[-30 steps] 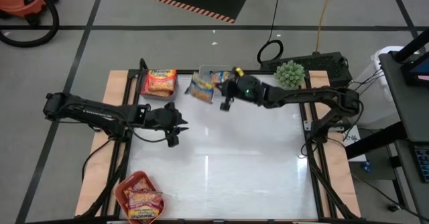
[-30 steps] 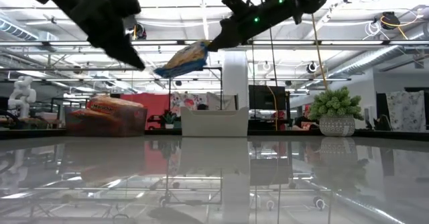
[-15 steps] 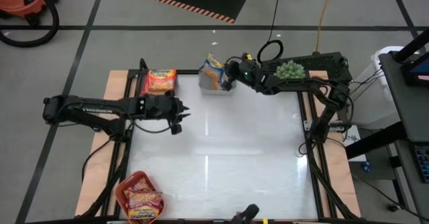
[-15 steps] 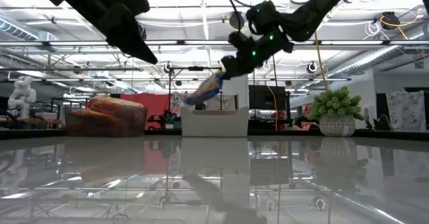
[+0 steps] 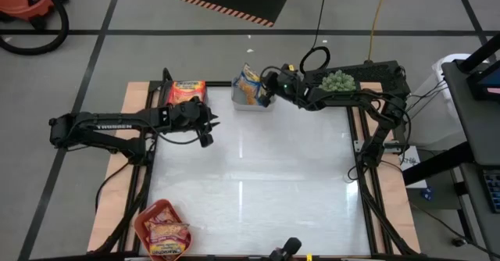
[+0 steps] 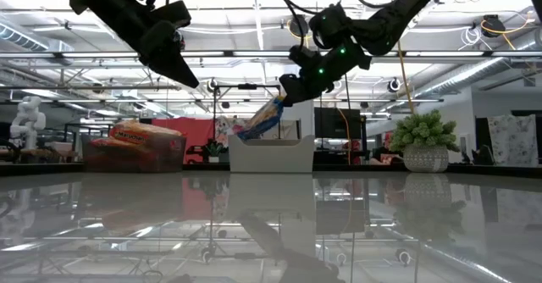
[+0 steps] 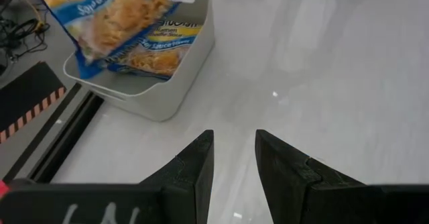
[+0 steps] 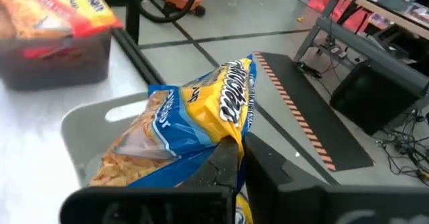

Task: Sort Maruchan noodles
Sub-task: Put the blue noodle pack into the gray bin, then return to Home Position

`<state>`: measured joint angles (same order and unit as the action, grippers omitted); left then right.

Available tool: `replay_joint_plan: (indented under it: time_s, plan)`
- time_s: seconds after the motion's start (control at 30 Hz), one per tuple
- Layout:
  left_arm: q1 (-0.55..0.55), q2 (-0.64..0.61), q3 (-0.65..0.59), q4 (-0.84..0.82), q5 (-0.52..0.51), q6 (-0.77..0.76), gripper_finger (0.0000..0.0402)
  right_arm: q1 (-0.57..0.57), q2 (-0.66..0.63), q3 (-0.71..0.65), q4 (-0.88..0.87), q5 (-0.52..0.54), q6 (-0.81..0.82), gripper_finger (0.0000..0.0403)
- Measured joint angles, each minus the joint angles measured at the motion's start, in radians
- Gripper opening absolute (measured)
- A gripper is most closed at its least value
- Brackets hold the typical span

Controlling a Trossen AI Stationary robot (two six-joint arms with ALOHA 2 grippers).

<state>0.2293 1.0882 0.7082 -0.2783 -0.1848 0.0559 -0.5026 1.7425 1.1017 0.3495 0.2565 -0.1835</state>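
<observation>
A blue-and-yellow noodle packet [image 8: 194,127] is gripped by the right pincer [image 8: 236,158] and held tilted over the grey bin [image 5: 251,103] at the table's [image 5: 258,183] far edge. The left pincer [image 7: 233,158] is held slightly parted, grasping nothing, above the table near the bin of orange packets [image 5: 185,94].

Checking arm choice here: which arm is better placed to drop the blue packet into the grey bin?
Right. The right gripper already pinches the blue packet over the grey bin; the left gripper hangs empty, off to the side.
</observation>
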Motion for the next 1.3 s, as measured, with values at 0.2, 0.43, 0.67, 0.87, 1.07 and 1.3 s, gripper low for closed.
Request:
replay_joint_plan:
  time_s: [0.2,0.43,0.67,0.87,1.07,1.3]
  plan:
    - [-0.001,0.0,0.0,0.0,0.0,-0.019,0.0115,-0.01,0.0,0.0,-0.065,-0.143,-0.067,0.0006]
    - [-0.027,0.0,0.0,-0.004,0.0,-0.045,0.0115,-0.047,0.0,0.0,-0.095,-0.231,-0.064,0.0006]
    - [-0.064,0.0,0.0,-0.009,0.001,-0.066,0.0115,-0.083,0.0,0.0,-0.15,-0.233,-0.079,0.0019]
    - [-0.084,0.0,0.0,-0.009,0.001,-0.073,0.0115,-0.111,-0.007,0.0,-0.179,-0.198,-0.091,0.007]
    - [-0.088,0.0,0.0,-0.011,0.001,-0.085,0.0115,-0.113,-0.007,0.0,-0.175,-0.047,-0.098,0.0126]
    - [-0.087,0.0,0.0,-0.014,0.001,-0.067,0.0115,-0.106,-0.022,0.0,-0.116,-0.082,-0.057,0.015]
